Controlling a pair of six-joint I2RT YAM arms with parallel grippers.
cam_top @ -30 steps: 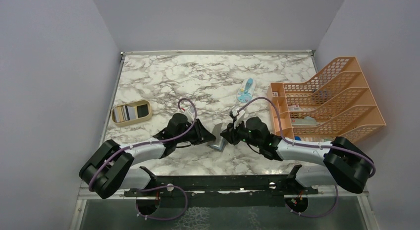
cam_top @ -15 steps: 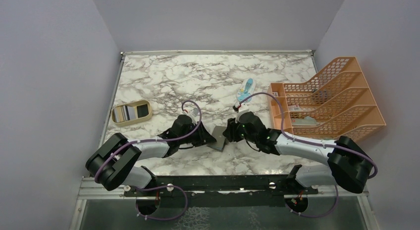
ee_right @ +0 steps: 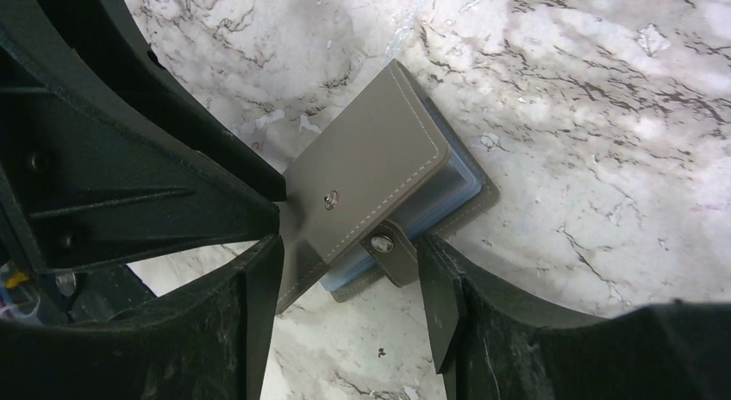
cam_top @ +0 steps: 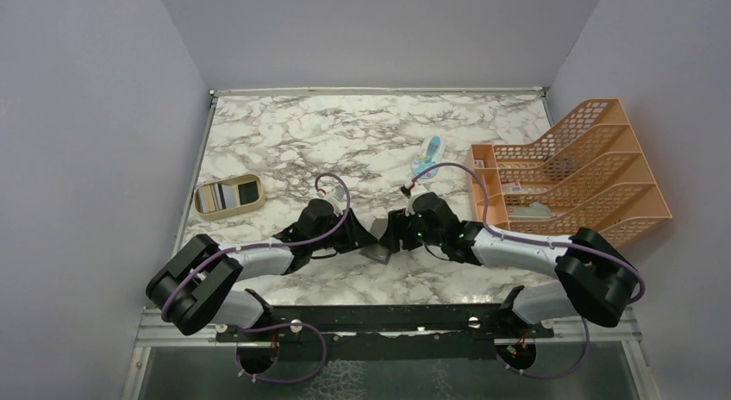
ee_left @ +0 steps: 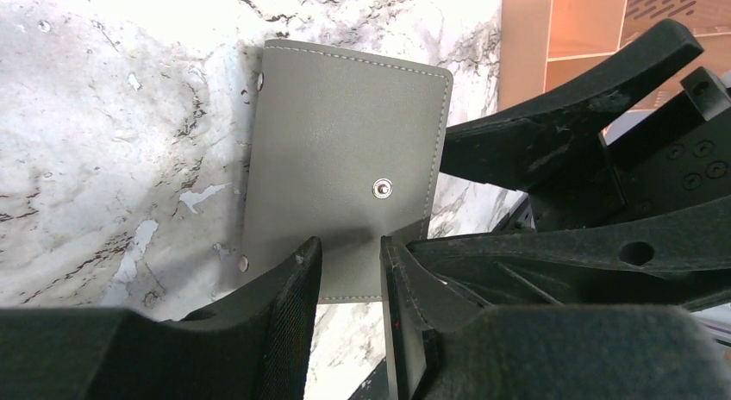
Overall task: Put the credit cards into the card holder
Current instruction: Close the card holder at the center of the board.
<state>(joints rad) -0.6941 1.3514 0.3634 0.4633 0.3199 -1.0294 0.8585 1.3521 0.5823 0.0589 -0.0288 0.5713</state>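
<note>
The card holder [ee_left: 345, 141] lay on the marble table [cam_top: 284, 133] near its 6 o'clock edge, between the two arms. Its grey cover stood slightly lifted over the pale blue pockets [ee_right: 452, 189], probably so that it could be opened for loading. The left gripper [ee_left: 346, 253] came in from 9 o'clock with a narrow gap, straddling the cover's edge; whether it actually pinched could not be told. The right gripper [ee_right: 349, 245] stood wide open on either side of the unsnapped tab clasp [ee_right: 392, 253], gripping nothing. The credit cards [cam_top: 214, 196] seemed to lie in the tan tray [cam_top: 228, 214], out at 9 o'clock. The holder showed only stitching and a snap stud [ee_left: 380, 188], no brand. The print on the packet [cam_top: 427, 157] at 1 o'clock was too small to read.
</note>
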